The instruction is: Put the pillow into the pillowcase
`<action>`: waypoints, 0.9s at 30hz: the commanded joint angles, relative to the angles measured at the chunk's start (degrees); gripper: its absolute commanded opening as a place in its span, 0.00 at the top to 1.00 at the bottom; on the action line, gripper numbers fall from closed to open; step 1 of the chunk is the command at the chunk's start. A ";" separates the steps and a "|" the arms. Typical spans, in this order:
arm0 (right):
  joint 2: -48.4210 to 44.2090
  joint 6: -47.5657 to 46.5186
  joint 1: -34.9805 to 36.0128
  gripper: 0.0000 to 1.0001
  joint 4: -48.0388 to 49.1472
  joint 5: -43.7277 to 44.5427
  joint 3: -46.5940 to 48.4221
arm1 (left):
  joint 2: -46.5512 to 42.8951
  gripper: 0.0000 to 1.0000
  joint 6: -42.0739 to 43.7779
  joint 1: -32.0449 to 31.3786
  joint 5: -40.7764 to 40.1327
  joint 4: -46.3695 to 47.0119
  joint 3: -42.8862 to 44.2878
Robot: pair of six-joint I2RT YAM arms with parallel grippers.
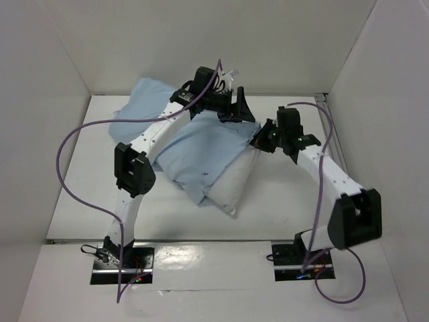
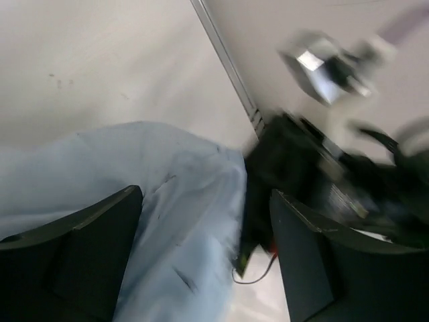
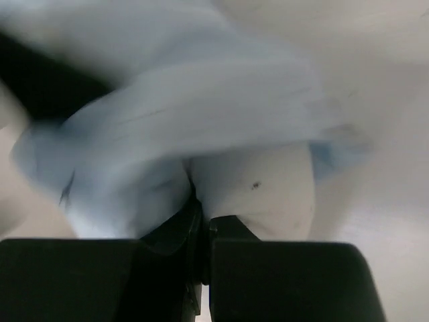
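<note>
Thin wrinkly blue pillowcase partly covers plump white pillow

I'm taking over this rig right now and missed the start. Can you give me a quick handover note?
Left claw: open, holding nothing, above the far part of the pillowcase.
Right claw: shut, seemingly pinching the pillowcase edge beside the pillow.
Done: pillow partly inside; its near end sticks out white.
To do: pull the pillowcase over that end.
</note>
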 commanded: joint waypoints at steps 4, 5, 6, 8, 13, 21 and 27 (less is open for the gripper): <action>17.11 -4.20 -9.58 0.53 4.59 1.01 10.16 | -21.27 0.16 11.37 -0.83 -13.25 -7.72 -5.14; 18.52 -5.27 -10.81 0.27 2.84 -1.44 12.26 | -26.51 0.17 11.91 -2.75 -16.96 -9.30 -11.52; 19.49 -5.80 -12.74 0.23 0.56 -1.47 12.28 | -29.35 0.17 11.91 -3.99 -24.92 -9.31 -15.59; 17.50 -6.33 -14.24 0.16 -0.69 -2.00 9.93 | -34.27 0.17 11.91 -6.71 -31.47 -9.31 -28.29; 1.86 -6.41 -18.20 0.07 1.07 -2.69 -4.05 | -42.73 0.15 6.30 -14.45 -40.81 -1.68 -49.71; -12.03 -12.84 -16.72 0.03 -8.34 -8.76 -11.08 | -42.74 0.07 2.25 -25.53 -59.43 -0.43 -64.82; -15.74 -12.84 -14.07 0.00 -10.97 -9.38 -14.26 | -49.49 0.15 -3.91 -28.26 -68.68 -0.88 -73.61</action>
